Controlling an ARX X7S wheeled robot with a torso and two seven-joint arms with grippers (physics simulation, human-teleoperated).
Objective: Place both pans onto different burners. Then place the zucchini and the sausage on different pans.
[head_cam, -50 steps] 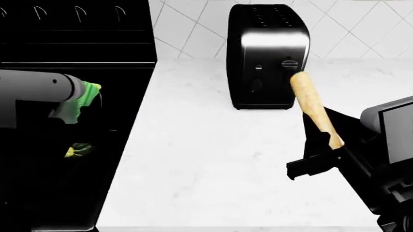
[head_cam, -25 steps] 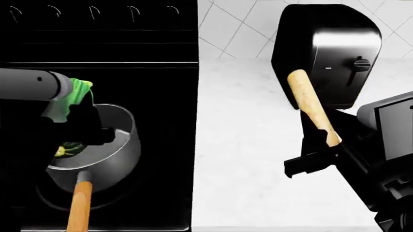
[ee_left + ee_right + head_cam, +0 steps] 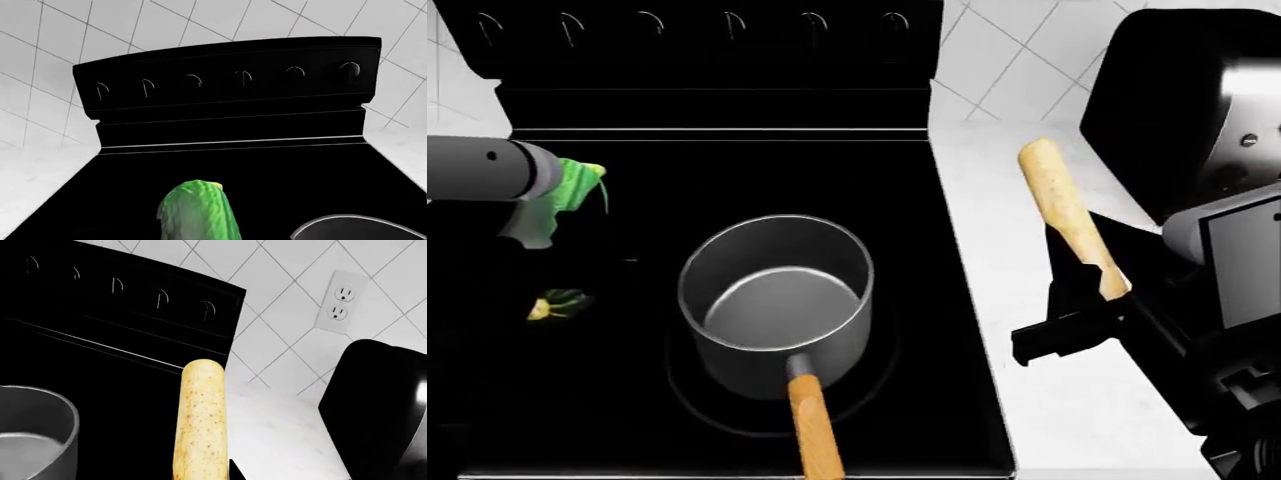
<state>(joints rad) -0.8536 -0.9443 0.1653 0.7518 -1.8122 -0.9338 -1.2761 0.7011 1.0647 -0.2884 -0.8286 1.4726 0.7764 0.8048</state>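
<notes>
The grey steel saucepan [image 3: 777, 300] with its orange-brown handle [image 3: 814, 432] stands upright and empty on a faint burner ring [image 3: 881, 395] of the black stovetop. To its left my left gripper [image 3: 558, 250], dark against the glass, is shut on the green zucchini [image 3: 567, 195] [image 3: 199, 212], held above the stovetop. Over the counter on the right, my right gripper [image 3: 1101, 300] is shut on the tan sausage [image 3: 1070, 215] [image 3: 200, 430], which points up and away. I see the saucepan's rim [image 3: 360, 226] [image 3: 33, 427] in both wrist views. The black frying pan does not show.
A black toaster [image 3: 1194, 100] [image 3: 380, 405] stands on the white counter [image 3: 1014, 400] at the back right. The stove's back panel with its knobs [image 3: 694, 40] rises behind the cooktop. A wall outlet [image 3: 340, 302] sits on the tiled wall.
The head view has swung left: the stove and saucepan slid right into full view and the toaster moved to the right edge. Both grippers still hold their food.
</notes>
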